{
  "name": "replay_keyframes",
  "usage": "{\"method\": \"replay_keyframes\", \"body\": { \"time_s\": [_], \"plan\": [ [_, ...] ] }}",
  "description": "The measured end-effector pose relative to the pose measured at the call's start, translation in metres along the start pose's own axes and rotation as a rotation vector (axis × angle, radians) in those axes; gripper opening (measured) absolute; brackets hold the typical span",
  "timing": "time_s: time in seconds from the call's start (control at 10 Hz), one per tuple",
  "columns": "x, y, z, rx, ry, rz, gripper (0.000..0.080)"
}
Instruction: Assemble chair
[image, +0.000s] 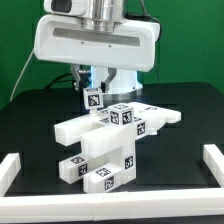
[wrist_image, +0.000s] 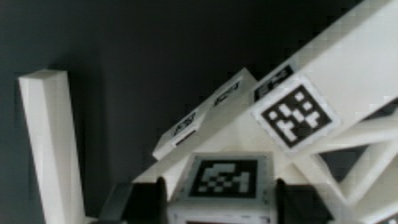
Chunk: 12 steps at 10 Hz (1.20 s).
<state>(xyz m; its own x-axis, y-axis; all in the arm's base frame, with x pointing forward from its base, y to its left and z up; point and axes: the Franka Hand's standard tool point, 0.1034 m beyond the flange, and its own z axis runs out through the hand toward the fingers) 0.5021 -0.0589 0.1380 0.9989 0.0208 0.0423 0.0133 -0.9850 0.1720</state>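
Plainly, the jaws are partly spread and pinch a small tagged cube (image: 93, 98) (wrist_image: 222, 177), one finger on each side, with its tag facing the wrist camera. The cube hangs at the upper end of the chair (image: 105, 150) (wrist_image: 294, 110), a cluster of white slabs and blocks lying joined in the middle of the black counter (image: 30, 115). Whether the cube touches the slab below it cannot be told. A white border rail (image: 15, 166) edges the counter, its front stretch close to the chair. The arm's broad white housing (image: 95, 40) hangs over the parts.
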Motion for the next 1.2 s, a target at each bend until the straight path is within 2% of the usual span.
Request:
{"method": "replay_keyframes", "body": {
  "time_s": [0.3,0.7,1.2],
  "plan": [
    [0.0003,-0.0003,0.002,-0.003,0.017,0.0,0.0284],
    [-0.0022,-0.0008,0.0106,-0.019,0.008,-0.009,0.0284],
    [-0.0016,-0.0008,0.0105,-0.02,0.009,-0.011,0.0284]
  ]
}}
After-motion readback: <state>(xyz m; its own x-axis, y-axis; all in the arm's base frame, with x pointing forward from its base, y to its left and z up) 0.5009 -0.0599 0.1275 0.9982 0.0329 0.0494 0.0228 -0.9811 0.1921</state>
